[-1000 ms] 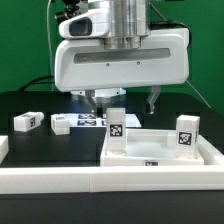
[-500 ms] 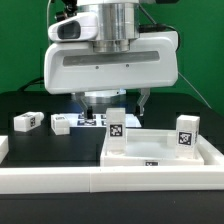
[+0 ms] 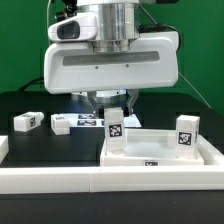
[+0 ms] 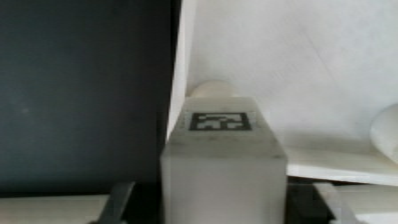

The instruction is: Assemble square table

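Observation:
The white square tabletop [image 3: 160, 152] lies with its raised rim up at the exterior view's right. Two tagged white leg blocks stand upright in it, one at the near left corner [image 3: 116, 130] and one at the right [image 3: 186, 133]. My gripper [image 3: 116, 100] is closing on the left leg, one finger on each side of its top. In the wrist view this leg [image 4: 222, 150] fills the middle, with a dark finger at each side. Two loose legs [image 3: 26, 121] [image 3: 62, 124] lie on the black table at the left.
The marker board [image 3: 90, 121] lies behind the gripper. A long white border rail [image 3: 100, 182] runs along the front, and another piece [image 3: 3, 148] sits at the left edge. A green wall stands behind.
My gripper has moved toward the exterior view's left, so its fingers now straddle the top of the left leg. The left leg's top has tipped slightly left; the other legs and tabletop have not moved.

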{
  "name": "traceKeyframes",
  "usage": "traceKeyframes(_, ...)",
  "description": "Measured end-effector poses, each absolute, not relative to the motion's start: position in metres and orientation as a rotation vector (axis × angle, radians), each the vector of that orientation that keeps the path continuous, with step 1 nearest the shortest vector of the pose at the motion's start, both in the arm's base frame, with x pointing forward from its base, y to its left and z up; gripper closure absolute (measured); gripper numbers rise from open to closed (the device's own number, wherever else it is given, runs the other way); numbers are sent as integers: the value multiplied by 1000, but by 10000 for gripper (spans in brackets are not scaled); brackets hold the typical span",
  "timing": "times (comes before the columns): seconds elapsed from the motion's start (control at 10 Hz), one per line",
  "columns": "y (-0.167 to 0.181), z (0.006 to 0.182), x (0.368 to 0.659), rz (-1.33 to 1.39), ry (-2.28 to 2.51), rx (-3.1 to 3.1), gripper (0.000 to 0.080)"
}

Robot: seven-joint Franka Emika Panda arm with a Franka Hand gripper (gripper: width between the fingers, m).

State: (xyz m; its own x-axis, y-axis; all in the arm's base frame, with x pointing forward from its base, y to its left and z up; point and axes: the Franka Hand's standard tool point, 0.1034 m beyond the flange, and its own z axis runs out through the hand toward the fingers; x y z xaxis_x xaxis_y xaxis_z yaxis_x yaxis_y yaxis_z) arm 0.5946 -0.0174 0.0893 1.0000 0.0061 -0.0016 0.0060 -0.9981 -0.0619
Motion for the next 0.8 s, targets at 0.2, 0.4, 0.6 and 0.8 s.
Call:
traceKeyframes(0.2, -17, 89, 595, 6, 86, -3078, 511)
traceKeyframes(0.4, -17, 89, 594, 13, 325, -3061, 511)
traceKeyframes(0.6, -15, 88, 594, 7, 686, -2994, 511)
traceKeyframes(0.8, -13, 88, 595, 10, 1039, -2882, 511)
